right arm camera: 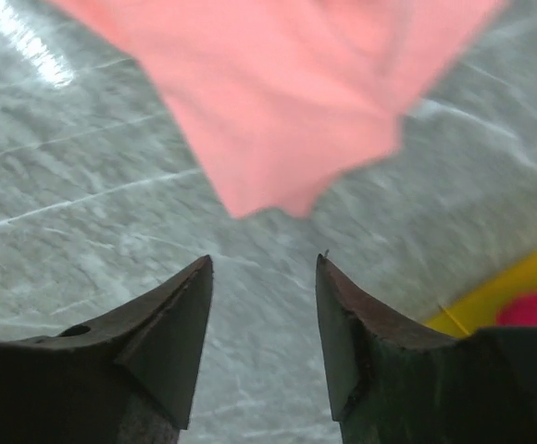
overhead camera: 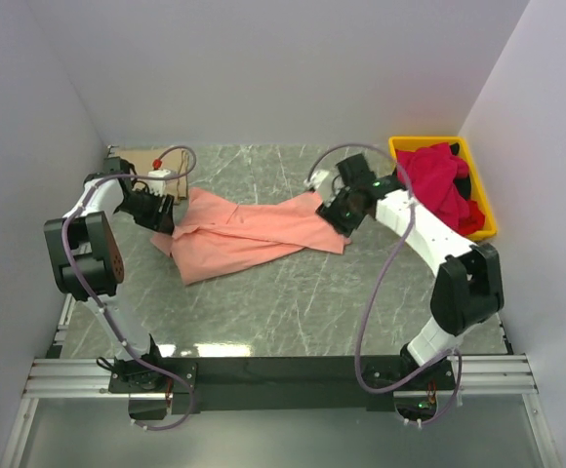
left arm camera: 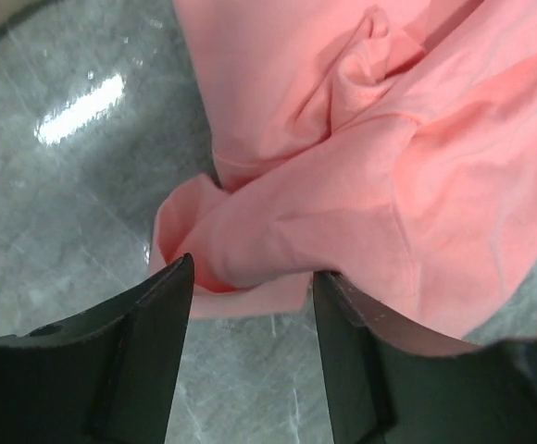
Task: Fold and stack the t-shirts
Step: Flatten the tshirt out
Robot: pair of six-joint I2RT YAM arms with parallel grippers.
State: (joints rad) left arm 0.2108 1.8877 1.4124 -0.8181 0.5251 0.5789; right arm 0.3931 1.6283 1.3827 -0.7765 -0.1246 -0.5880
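Observation:
A salmon-pink t-shirt [overhead camera: 249, 234] lies crumpled and stretched across the middle of the grey marbled table [overhead camera: 293, 302]. My left gripper [overhead camera: 158, 216] is at the shirt's left end. In the left wrist view it [left arm camera: 252, 273] stands open, its tips right at a bunched fold of the pink shirt [left arm camera: 380, 166], with cloth between them. My right gripper [overhead camera: 339, 216] is at the shirt's right end. In the right wrist view it [right arm camera: 265, 264] is open over bare table, a little short of the shirt's corner [right arm camera: 287, 102]. Crimson-red t-shirts [overhead camera: 441, 183] are heaped in the bin.
The yellow bin [overhead camera: 429, 142] stands at the back right against the wall, and its edge [right arm camera: 518, 289] shows beside my right gripper. A brown piece [overhead camera: 144, 158] sits at the back left. Walls close in three sides.

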